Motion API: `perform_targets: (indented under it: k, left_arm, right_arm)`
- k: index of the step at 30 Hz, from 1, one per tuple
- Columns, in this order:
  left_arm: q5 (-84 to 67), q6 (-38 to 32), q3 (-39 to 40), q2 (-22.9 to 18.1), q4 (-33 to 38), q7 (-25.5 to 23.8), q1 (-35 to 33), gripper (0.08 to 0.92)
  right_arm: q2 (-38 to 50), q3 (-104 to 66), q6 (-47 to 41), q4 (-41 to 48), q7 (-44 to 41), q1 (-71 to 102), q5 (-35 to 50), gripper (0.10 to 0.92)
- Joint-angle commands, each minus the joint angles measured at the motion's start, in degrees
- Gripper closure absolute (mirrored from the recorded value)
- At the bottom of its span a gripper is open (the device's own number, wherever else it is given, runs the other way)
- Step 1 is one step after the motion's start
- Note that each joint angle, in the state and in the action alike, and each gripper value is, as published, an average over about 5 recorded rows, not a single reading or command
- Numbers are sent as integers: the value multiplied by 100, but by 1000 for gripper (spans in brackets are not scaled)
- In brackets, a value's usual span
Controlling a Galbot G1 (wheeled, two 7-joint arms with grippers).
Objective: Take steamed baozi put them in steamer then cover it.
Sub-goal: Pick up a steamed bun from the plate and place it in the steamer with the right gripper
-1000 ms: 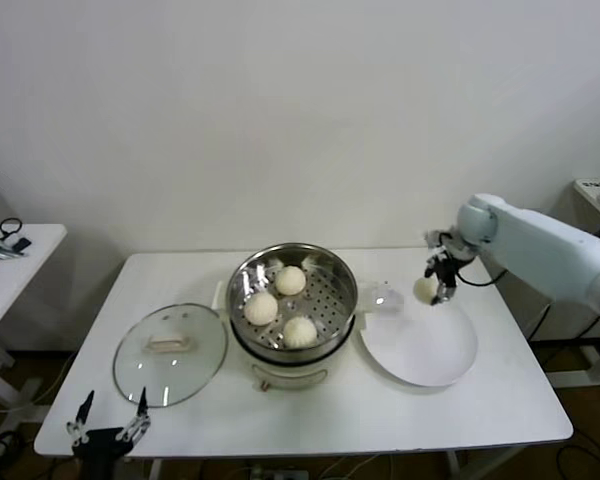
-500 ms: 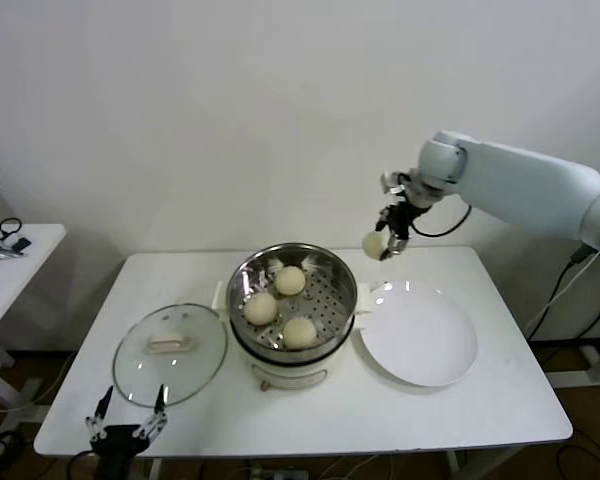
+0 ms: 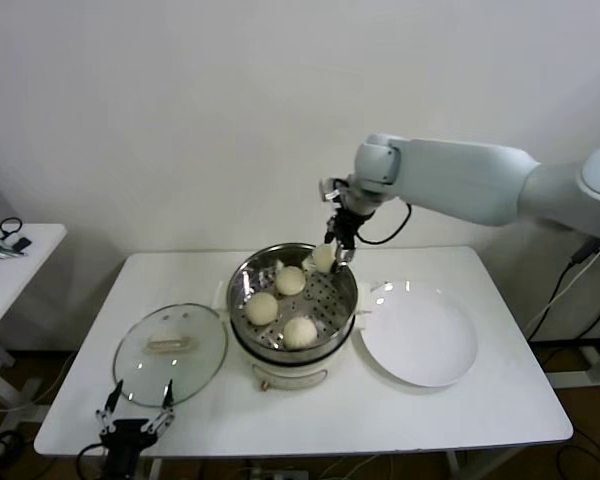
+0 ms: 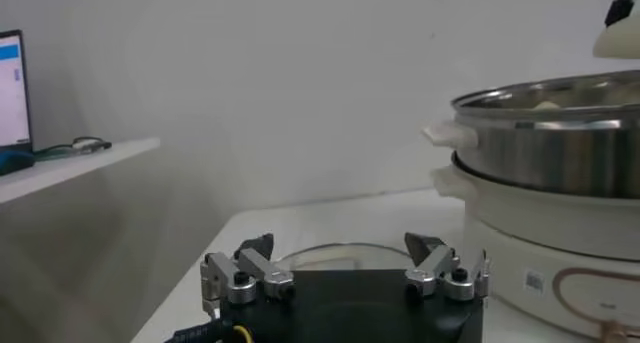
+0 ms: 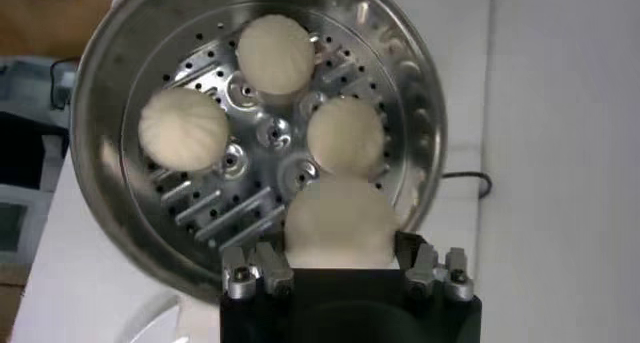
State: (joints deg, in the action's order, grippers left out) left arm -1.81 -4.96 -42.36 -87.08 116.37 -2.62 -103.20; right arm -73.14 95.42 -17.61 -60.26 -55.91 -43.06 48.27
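Note:
The steel steamer [image 3: 348, 292] stands mid-table on its cream base, with three baozi [image 3: 290, 280] [image 3: 262, 307] [image 3: 300, 330] on the perforated tray. My right gripper [image 3: 329, 256] hangs over the pot's far right rim, shut on a fourth baozi [image 3: 323, 257]; from the right wrist that bun [image 5: 340, 222] fills the jaws above the tray [image 5: 215, 210]. The glass cover [image 3: 170, 353] lies flat on the table left of the steamer. My left gripper [image 3: 136, 420] waits open at the table's front edge, just before the cover, and in its wrist view [image 4: 345, 265] nothing sits between the fingers.
A flat white plate [image 3: 420, 340] lies bare on the table right of the steamer. The steamer's side [image 4: 550, 155] fills the right of the left wrist view. A small side table [image 3: 10, 260] with cables stands far left.
My right arm has carried the baozi from above the plate, up and leftward, to over the steamer's far right rim. The left gripper has shifted slightly to the right.

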Motion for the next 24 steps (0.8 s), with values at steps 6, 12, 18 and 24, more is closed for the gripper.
perform_targets:
  k: [6, 12, 18, 24]
  left_arm:
    - [-67, 1, -77, 32, -102, 5, 51, 177]
    - [-64, 20, -92, 43, -113, 3, 95, 177]
    - [-48, 27, -72, 32, -104, 2, 100, 177]
    - [-47, 25, -80, 34, -84, 3, 82, 177]
  right_arm:
    - [-403, 440, -75, -10, 142, 541, 95, 325]
    - [-393, 421, -80, 42, 179, 680, 47, 329]
    - [-373, 412, -76, 79, 167, 668, -4, 329]
    - [-333, 353, -79, 55, 129, 621, -91, 266]
